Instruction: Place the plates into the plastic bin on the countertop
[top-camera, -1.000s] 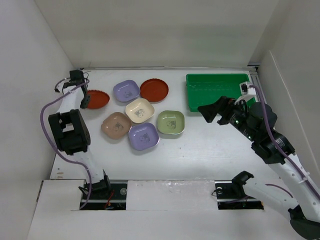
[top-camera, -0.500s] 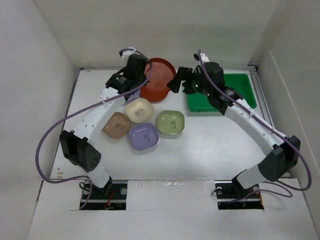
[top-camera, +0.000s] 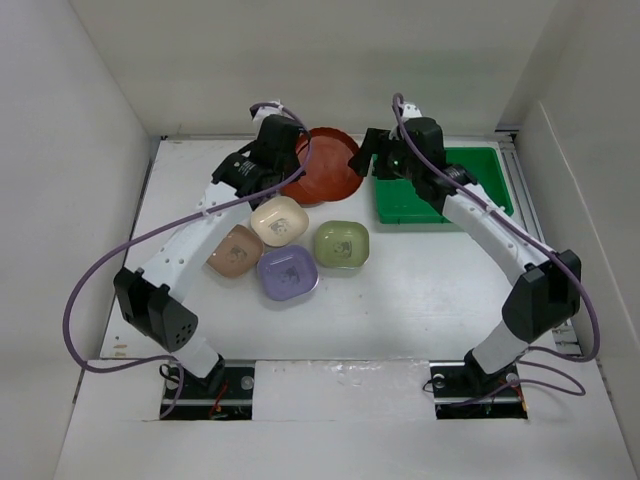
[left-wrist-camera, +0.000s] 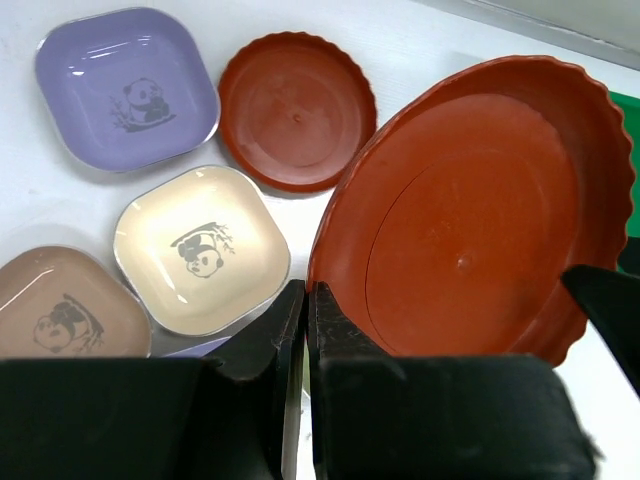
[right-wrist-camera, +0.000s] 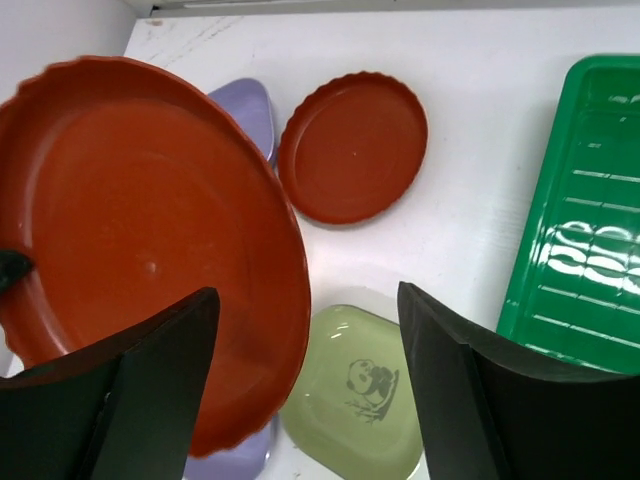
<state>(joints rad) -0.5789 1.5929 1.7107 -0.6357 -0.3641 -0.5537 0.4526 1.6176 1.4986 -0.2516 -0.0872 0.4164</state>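
Left gripper (left-wrist-camera: 307, 295) jaws together, clamped on near rim of a round red-orange scalloped plastic plate (left-wrist-camera: 470, 220), which is lifted off the matte white countertop (top-camera: 420, 290) and tilted, at the back middle of the workspace. Right gripper (right-wrist-camera: 308, 300) jaws wide apart, straddling the opposite rim of that same plate; the rim sits in the gap close to the left-hand finger (right-wrist-camera: 150, 390), while the other finger (right-wrist-camera: 470, 400) is clear of it. Can't tell if any pad touches the plate. Bright green rectangular plastic bin (right-wrist-camera: 590, 200) lies just right of the right gripper and has nothing in the part shown. Second round red-orange plate (left-wrist-camera: 297, 110) is flat on the countertop below the held one. Lavender rounded-square dish (left-wrist-camera: 127, 88) lies left of it, cream dish (left-wrist-camera: 200, 248) and tan-pink dish (left-wrist-camera: 55, 305) nearer. Olive-green dish (right-wrist-camera: 355, 390) lies under the right gripper's gap, and a second lavender dish (top-camera: 288, 272) is just beside it.
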